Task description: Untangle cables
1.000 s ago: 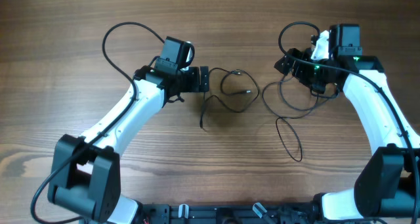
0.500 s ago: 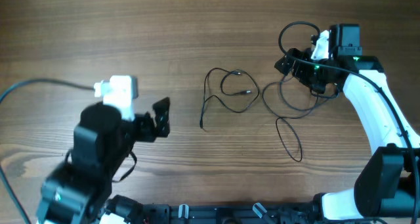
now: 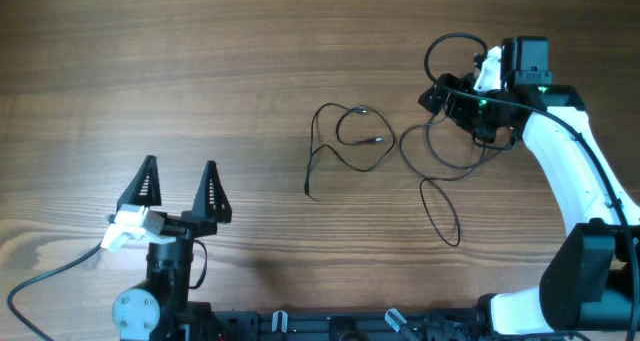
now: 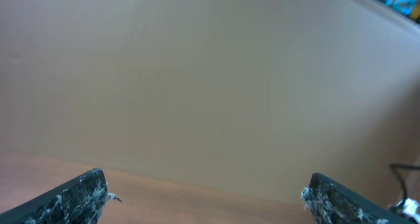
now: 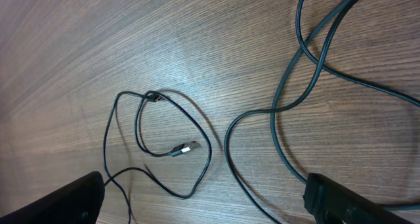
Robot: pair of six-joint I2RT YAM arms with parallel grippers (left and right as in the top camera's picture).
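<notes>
Thin USB cable [image 5: 186, 147]: frame centre on worktop [image 3: 200, 61], self-looped, apart from thicker cable [image 5: 275, 110] at right, also coiled. Separation apparently done; straightening remains. Left gripper [image 3: 180, 163]: lower left, spread wide, empty. Right gripper [image 5: 205, 181]: wide, over thicker cable.

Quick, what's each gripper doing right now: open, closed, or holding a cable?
Left gripper: open, holding nothing.
Right gripper: open, not gripping the cables.
</notes>
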